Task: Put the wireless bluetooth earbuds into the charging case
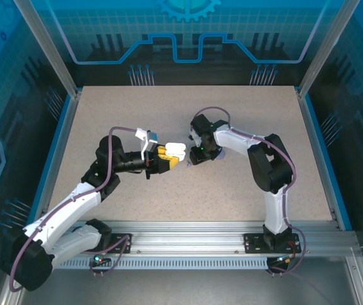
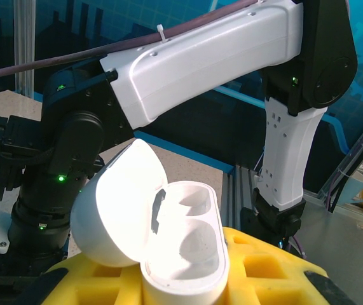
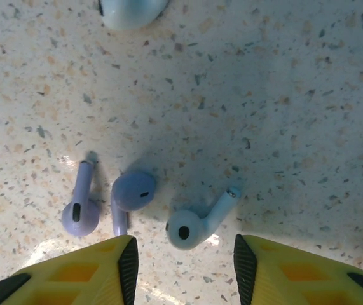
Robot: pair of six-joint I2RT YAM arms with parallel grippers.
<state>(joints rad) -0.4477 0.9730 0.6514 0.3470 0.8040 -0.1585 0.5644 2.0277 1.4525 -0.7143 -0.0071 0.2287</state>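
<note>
The white charging case [image 2: 191, 251] stands lid-open between the yellow fingers of my left gripper [image 2: 181, 286], which is shut on it; both of its wells are empty. In the top view the case [image 1: 175, 151] is held above the table's middle by the left gripper [image 1: 166, 160]. Three earbuds lie on the speckled table under my right gripper [image 3: 181, 270], which is open: two lavender ones [image 3: 79, 206] [image 3: 131, 190] to the left and a whitish one [image 3: 194, 225] just ahead of the gap between the fingers. The right gripper [image 1: 196, 154] points down, close to the case.
A pale rounded object [image 3: 130, 9] sits at the far edge of the right wrist view. A small purple piece [image 1: 222, 154] lies beside the right wrist. The right arm's white link [image 2: 206, 57] crosses the left wrist view behind the case.
</note>
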